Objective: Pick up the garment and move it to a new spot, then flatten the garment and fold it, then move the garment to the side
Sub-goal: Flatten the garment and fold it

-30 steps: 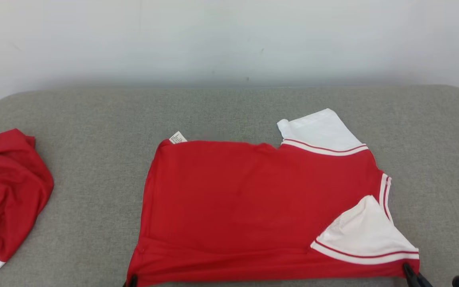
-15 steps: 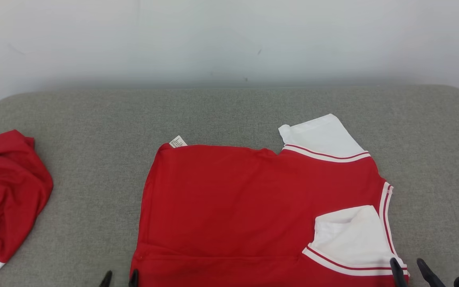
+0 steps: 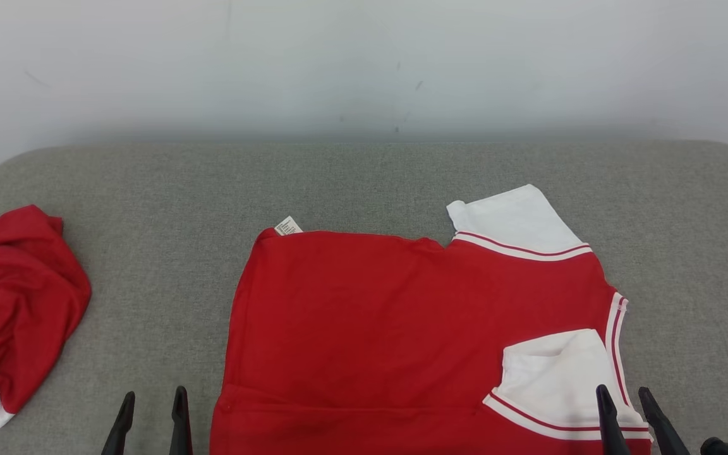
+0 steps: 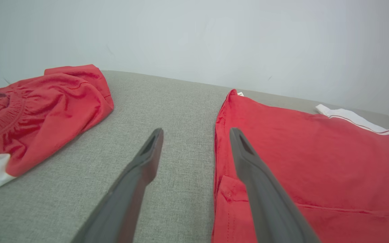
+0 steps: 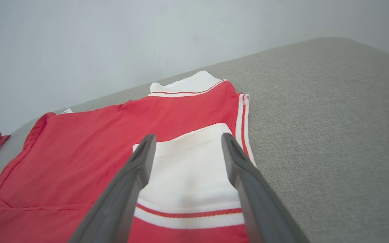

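Red garment (image 3: 402,328): flat on grey pad (image 3: 364,183), centre to right in head view, near edge cut off by frame bottom. Body red, trim white w/ red stripes. Small white label (image 3: 288,225) sticking out at far-left corner. Far sleeve (image 3: 515,221) white, spread past far edge onto pad. Near sleeve (image 3: 553,373) white, folded in over red body at near-right corner. Shallow crease across body close to near edge.

L side: left gripper (image 3: 154,393) at lower left, spread wide, nothing betw. fingers (image 4: 138,175). Over bare pad just beside garment's left edge. In left wrist view (image 4: 195,130) one finger over pad, other overlapping garment's red edge. Contact w/ cloth: can't tell.

R side: right gripper (image 3: 622,388) at lower right, also spread wide, holding nothing. In right wrist view (image 5: 188,135) fingers framing near sleeve, its striped band betw. them lower down. Touching or hovering: can't tell.

Second red piece (image 3: 16,316): crumpled, white trim at near end, far left of pad, well apart from garment. Pale wall (image 3: 364,63) behind pad, few dark specks.
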Robot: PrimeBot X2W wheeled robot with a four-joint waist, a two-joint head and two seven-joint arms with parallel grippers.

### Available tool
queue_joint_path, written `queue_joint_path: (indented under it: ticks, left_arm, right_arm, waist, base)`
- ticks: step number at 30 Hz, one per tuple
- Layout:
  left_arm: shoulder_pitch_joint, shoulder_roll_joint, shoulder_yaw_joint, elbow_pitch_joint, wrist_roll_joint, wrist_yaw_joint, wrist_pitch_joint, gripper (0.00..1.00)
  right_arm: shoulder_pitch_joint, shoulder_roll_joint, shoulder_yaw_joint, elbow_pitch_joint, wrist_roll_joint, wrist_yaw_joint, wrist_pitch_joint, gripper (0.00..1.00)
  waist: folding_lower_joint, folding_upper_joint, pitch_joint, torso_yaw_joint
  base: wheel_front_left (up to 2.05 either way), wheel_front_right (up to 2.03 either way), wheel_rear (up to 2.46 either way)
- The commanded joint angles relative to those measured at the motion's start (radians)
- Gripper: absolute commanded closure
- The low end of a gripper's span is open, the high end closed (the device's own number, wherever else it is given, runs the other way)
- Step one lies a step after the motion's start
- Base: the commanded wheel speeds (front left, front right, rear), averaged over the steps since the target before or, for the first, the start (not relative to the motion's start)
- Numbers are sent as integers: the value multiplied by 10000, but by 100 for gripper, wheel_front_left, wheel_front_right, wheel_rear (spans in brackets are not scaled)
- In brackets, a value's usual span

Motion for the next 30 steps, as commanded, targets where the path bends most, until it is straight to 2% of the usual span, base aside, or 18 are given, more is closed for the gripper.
queue_joint_path:
  ticks: [1,9,17,30]
  left_arm:
    - [158,-106,175,-156,267,-3,-35,0]
    - [271,-299,770,-441,698,-11,-35,0]
    - [-758,-278,311,169,573,-14,-34,0]
    - [-4936,1738,-1611,3588,-636,-17,-34,0]
  right_arm:
    - [-113,179,-51,165,13,-17,-226,0]
    - [-370,862,-261,700,-557,-17,-642,0]
    - [-885,1062,-179,499,-967,-17,-642,0]
    - [-4077,748,961,1261,-1368,-16,-641,0]
  waist:
    - [0,0,-23,-26]
    - [0,0,-51,-231]
    - [0,0,119,-359]
    - [0,0,1612,-1471]
  base:
    - [0,0,0]
    - [0,0,0]
    - [0,0,0]
    - [0,0,0]
